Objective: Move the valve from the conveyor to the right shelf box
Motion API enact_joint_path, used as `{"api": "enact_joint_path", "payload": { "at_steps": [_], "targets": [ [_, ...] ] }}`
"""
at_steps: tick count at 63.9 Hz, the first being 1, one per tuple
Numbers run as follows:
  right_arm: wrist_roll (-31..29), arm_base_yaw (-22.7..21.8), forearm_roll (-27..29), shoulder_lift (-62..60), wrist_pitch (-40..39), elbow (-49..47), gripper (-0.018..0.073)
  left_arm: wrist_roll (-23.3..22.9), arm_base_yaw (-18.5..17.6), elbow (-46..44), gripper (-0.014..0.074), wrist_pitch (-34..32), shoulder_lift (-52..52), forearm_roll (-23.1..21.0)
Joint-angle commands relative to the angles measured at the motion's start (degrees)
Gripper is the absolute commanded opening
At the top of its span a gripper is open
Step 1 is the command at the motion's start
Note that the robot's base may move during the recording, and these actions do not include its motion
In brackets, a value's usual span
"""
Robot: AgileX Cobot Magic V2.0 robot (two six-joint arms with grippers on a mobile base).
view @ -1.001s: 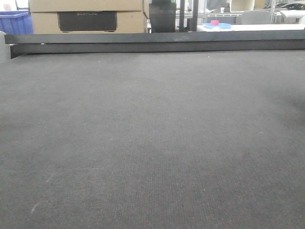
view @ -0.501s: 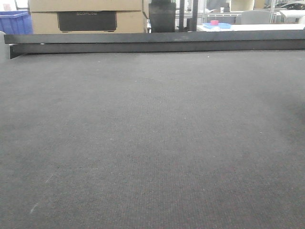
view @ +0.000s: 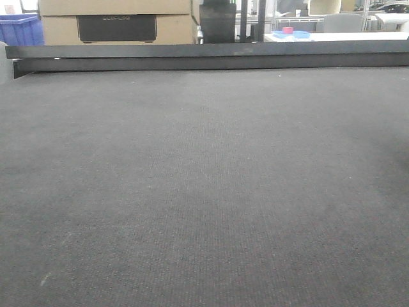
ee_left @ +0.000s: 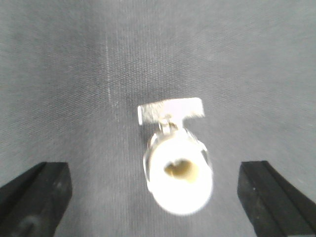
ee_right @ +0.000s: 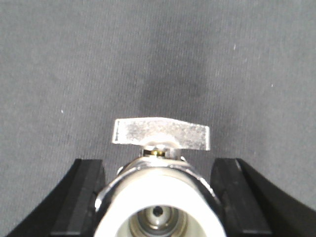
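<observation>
1. Valve [ee_right: 158, 185]: chrome body, white-rimmed round port turned toward the right wrist camera, flat silver handle [ee_right: 161, 133] set crosswise on top at the far side.
2. Sits between the two black fingers [ee_right: 81, 197] of the right gripper [ee_right: 158, 165], filling the gap and meeting a finger on the left and on the right. Jaws drawn in to the width of the body and clamped on it.
3. Hangs over the conveyor [ee_right: 69, 59], with a soft dark shadow [ee_right: 173, 84] on the belt beyond the handle. Cannot tell whether the underside touches the belt, as the body hides it.
4. Second valve [ee_left: 178, 177], in the left wrist view: blurred, pale round end toward the camera, silver handle [ee_left: 170, 111] on its far side. Lies on the grey weave of the belt, as far as the blur allows.
5. Left gripper [ee_left: 154, 168]: jaws spread wide, one black finger [ee_left: 34, 197] in the near left corner and its twin in the near right corner. Both well apart from the second valve, with nothing held.
6. In the front view, broad dark grey belt running from the near edge to a long dark rail [view: 204, 56] along the far edge.
7. Beyond the rail: stacked cardboard boxes [view: 115, 19] at far left, a blue crate [view: 19, 29] just left of them, and a blue dish [view: 291, 34] with something pink on it at far right.
</observation>
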Motion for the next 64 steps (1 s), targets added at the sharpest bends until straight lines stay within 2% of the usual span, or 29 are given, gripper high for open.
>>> {"api": "enact_joint_path", "payload": {
  "at_steps": [1,29,37,40,45,57,64],
  "targets": [
    [-0.52,-0.05,0.03,-1.12,-2.61,-0.30,-0.0153,0.12,0.21,-0.52,0.0580,-1.40,1.96,-0.52],
    [-0.52,-0.05,0.17,-1.12,-4.06,-0.30,-0.0153,0.12,-0.74,-0.52,0.0580,-1.69,8.98,-1.31],
    [-0.52,-0.05,0.17,-1.12,-4.06,-0.30,-0.0153,0.12,-1.68,-0.52,0.0535,-1.81,9.24,-1.31],
    [-0.52,-0.05,0.17,-1.12,-4.06,-0.30,-0.0153,0.12,-1.87,-0.52,0.0486,-1.92,9.24,-1.31],
    [-0.52,-0.05,0.17,-1.12,-4.06,-0.30,-0.0153,0.12,-1.94,-0.52,0.0345,-1.92,9.24,-1.31],
    [-0.52,-0.05,0.17,-1.12,-4.06,-0.30,-0.0153,0.12,-1.94,-0.52,-0.0092,-0.13,8.74,-1.31],
    [-0.52,-0.05,0.17,-1.12,-4.59,-0.30,-0.0153,-0.59,-1.94,-0.52,-0.0111,0.72,7.21,-1.60]
  ]
}}
